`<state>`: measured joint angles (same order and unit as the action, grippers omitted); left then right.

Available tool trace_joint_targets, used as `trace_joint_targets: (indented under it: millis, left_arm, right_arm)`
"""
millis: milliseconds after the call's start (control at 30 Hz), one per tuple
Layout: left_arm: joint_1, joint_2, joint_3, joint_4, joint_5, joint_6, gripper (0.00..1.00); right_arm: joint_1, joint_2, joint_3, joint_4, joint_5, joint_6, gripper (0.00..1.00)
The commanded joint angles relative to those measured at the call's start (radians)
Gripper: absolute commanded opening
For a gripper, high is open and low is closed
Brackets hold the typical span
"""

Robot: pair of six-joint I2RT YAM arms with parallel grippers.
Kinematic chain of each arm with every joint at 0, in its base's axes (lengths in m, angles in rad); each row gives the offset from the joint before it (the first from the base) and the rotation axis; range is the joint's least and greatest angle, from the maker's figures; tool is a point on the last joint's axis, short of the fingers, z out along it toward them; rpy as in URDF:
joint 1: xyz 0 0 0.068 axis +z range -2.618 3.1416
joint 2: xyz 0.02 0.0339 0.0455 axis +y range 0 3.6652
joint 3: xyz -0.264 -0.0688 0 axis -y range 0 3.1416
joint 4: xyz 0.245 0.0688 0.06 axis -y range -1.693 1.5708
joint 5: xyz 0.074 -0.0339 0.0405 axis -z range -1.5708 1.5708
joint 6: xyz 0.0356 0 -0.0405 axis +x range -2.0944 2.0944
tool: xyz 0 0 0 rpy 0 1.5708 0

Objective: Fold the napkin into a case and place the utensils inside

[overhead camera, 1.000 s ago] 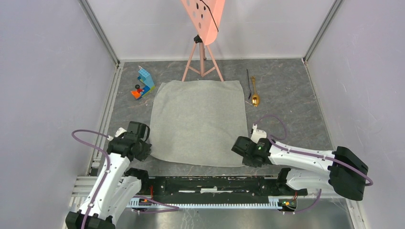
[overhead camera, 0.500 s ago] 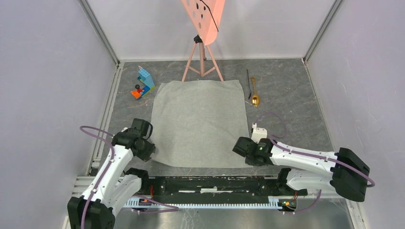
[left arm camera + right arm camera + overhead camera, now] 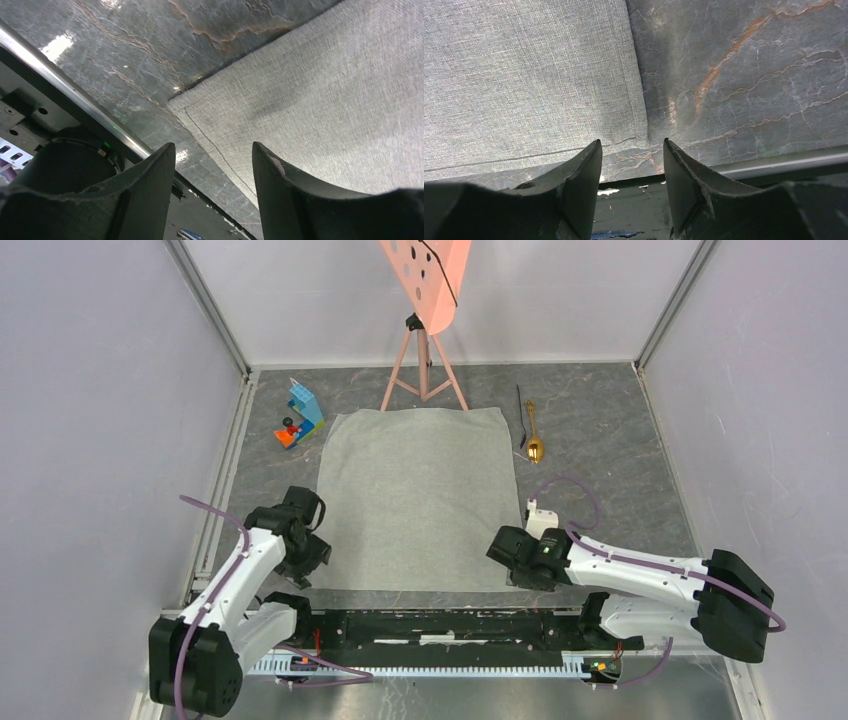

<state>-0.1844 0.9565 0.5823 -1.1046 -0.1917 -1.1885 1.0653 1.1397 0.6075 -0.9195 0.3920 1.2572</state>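
Both apart, left hand (image 3: 212,150), right hand (image 3: 631,145), at napkin's (image 3: 418,495) near corners, edges flat.

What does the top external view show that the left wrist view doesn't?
Only the top view: the small gold spoon and thin black utensil beside the far right corner of the flat light-grey woven napkin, the blue and red toy blocks, the pink perforated board, and the right claw.
Only the left wrist view: the hem stitching at the napkin's near left corner, and nothing between the open left claw fingers.
Both: the napkin, the left claw, the grey marbled tabletop.
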Motion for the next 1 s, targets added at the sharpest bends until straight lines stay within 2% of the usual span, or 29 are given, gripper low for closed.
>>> trace_joint_targets:
  millis: [0,167,533,700,767,833,933,967]
  left_arm:
    - [0.008,0.04,0.016,-0.002,-0.091,-0.072,0.67]
    - [0.036,0.1,0.016,0.013,-0.104,-0.077,0.69]
    - [0.089,0.081,-0.096,0.132,-0.057,-0.127,0.63]
    - [0.092,0.08,-0.095,0.126,-0.083,-0.176,0.66]
    - [0.092,0.079,-0.093,0.126,-0.086,-0.173,0.6]
    - [0.092,0.067,-0.099,0.127,-0.083,-0.169,0.4]
    - [0.093,0.018,-0.116,0.134,-0.082,-0.166,0.31]
    - [0.093,-0.005,-0.123,0.138,-0.08,-0.158,0.19]
  right_arm:
    - [0.004,-0.002,0.027,-0.009,0.002,0.064,0.55]
    - [-0.002,0.009,0.023,0.0,0.007,0.063,0.54]
    - [-0.045,-0.023,-0.005,0.032,0.006,0.041,0.55]
    - [-0.054,-0.017,-0.01,0.052,-0.019,0.037,0.55]
    - [-0.055,-0.017,-0.015,0.061,-0.036,0.047,0.55]
    - [-0.057,-0.02,-0.012,0.048,-0.043,0.065,0.55]
    - [-0.061,-0.023,-0.01,0.02,-0.051,0.095,0.58]
    - [-0.062,-0.02,-0.008,0.012,-0.055,0.099,0.58]
